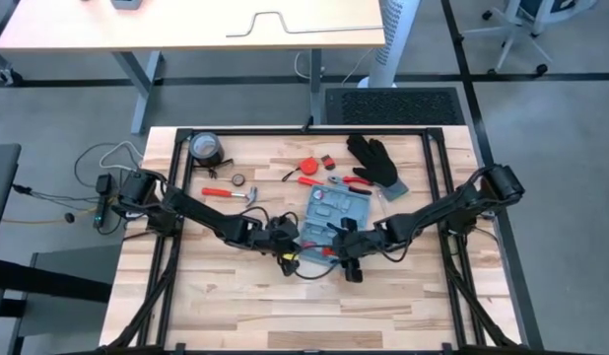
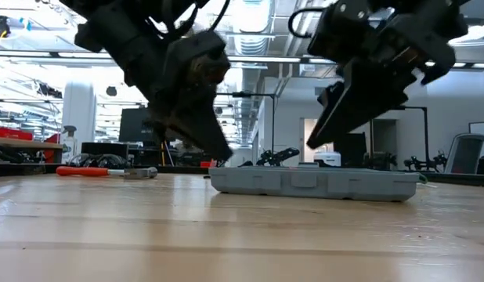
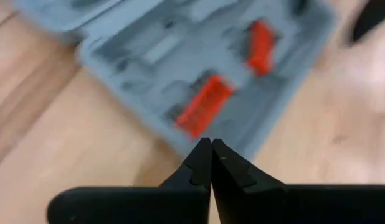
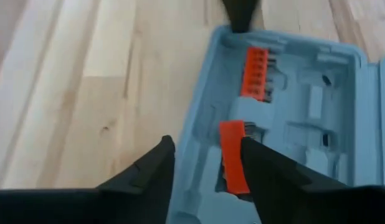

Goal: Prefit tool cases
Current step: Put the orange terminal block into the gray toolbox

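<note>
The light-blue tool case lies open and flat on the wooden table, also seen in the low view. Two orange pieces sit in its grey-blue slots. My left gripper is shut with nothing between its fingers. It hangs just off the case's near left corner. My right gripper is open above the case's near end. One finger stands outside the case wall and the other over the slots. My right gripper has one finger right beside the long orange piece, which lies in the case. I cannot tell whether the finger touches it. The fingers come slanting down from the far right.
A black glove lies at the far right of the case. A red-handled hammer, a tape roll and small red tools lie to the far left. Bare wood stretches along the near side.
</note>
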Action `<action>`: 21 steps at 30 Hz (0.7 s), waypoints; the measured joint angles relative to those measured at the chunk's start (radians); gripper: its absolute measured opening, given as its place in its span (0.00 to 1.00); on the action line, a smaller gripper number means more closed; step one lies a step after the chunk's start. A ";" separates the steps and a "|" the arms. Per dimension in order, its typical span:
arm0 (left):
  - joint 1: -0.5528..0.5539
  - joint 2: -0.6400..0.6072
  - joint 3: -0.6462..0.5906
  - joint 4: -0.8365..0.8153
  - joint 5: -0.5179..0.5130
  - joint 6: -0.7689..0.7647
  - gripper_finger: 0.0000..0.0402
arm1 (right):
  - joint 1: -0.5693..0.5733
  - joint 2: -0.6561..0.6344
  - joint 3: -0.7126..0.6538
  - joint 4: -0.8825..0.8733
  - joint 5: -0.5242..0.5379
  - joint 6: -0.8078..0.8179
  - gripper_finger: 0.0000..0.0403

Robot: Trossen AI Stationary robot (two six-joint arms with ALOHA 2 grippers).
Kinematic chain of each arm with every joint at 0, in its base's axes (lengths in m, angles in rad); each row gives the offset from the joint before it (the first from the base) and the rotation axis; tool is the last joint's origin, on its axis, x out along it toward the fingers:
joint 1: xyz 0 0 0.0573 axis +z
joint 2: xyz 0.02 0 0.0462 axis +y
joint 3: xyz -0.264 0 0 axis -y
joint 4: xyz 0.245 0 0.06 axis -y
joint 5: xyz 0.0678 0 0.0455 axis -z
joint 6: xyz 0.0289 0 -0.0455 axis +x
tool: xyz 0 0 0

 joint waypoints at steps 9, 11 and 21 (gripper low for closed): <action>-0.053 0.068 0.002 0.120 0.053 -0.075 0.00 | -0.027 0.014 0.016 -0.002 -0.008 0.149 0.36; -0.064 0.090 0.003 0.163 0.069 -0.085 0.00 | -0.017 0.014 0.034 -0.008 -0.010 0.151 0.27; -0.076 0.101 0.004 0.198 0.069 -0.097 0.00 | 0.048 0.018 0.077 -0.092 -0.012 0.229 0.01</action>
